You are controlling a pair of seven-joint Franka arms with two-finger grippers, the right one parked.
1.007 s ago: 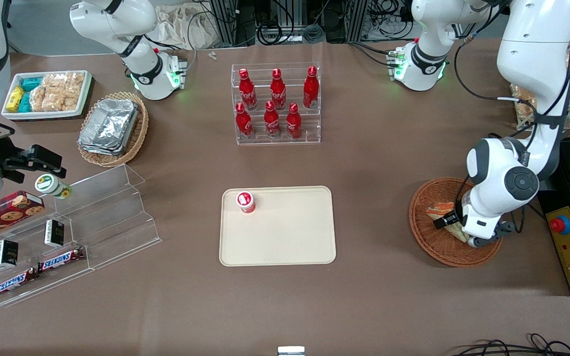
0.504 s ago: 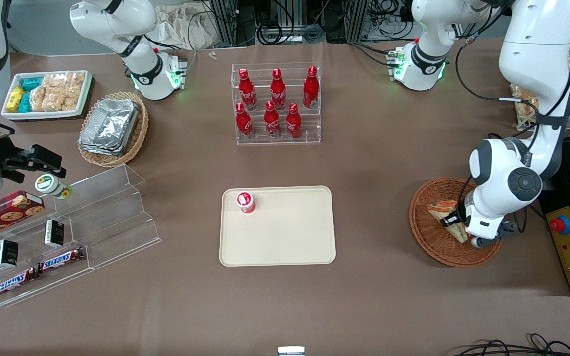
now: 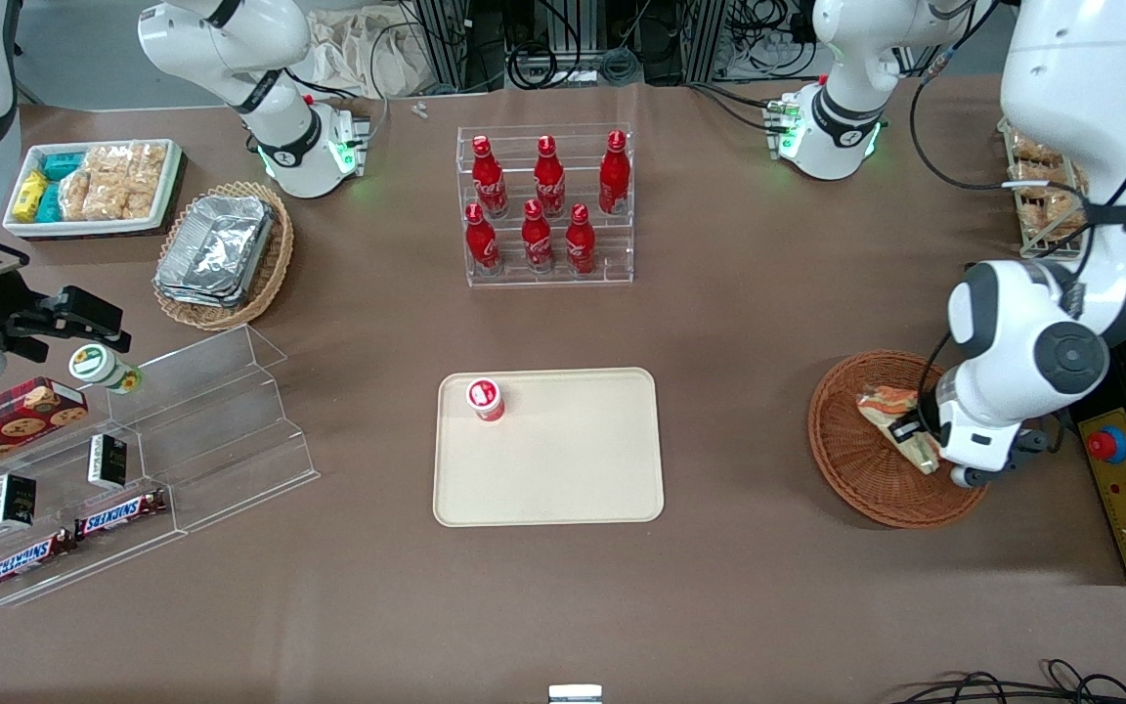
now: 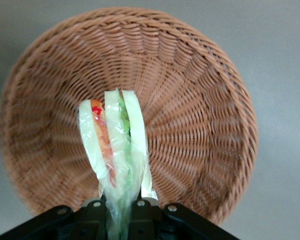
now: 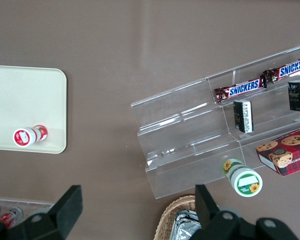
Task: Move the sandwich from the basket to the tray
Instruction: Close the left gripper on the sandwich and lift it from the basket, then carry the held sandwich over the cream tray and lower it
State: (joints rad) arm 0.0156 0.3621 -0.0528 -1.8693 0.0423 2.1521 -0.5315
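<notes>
the tool (image 4: pixel 122 210) is pinched on the sandwich (image 4: pixel 115 145), its two fingers (image 4: pixel 92 212) pressed against the outer bread faces at one end of the wedge, so the layers run away from the grip. the sandwich hangs over the round reddish-brown wicker basket (image 4: pixel 200 100), apparently clear of the weave, though how high it sits cannot be told; in the front view the tool (image 3: pixel 915 435) and sandwich (image 3: pixel 890 406) are above the basket (image 3: pixel 856 479) at the working arm's end of the table (image 3: pixel 768 323). a thin clear film seems to wrap the wedge, so the surface is probably slick and the fingers may hold wrapper as much as bread. it looks light and soft: white bread with orange-red and green filling will likely crush under a hard squeeze, and the slices could splay or slide apart if swung fast, since only one end is clamped and the free end is unsupported. a hold across the flat bread faces, nearer the middle, would be steadier; as it stands, gentle pressure and a slow carry seem wise. the cream-beige tray (image 3: pixel 573 489) lies well apart toward the middle of the table, bare except for a small red and white capped bottle (image 3: pixel 486 399) near one corner, leaving ample room to set the wedge down.
</notes>
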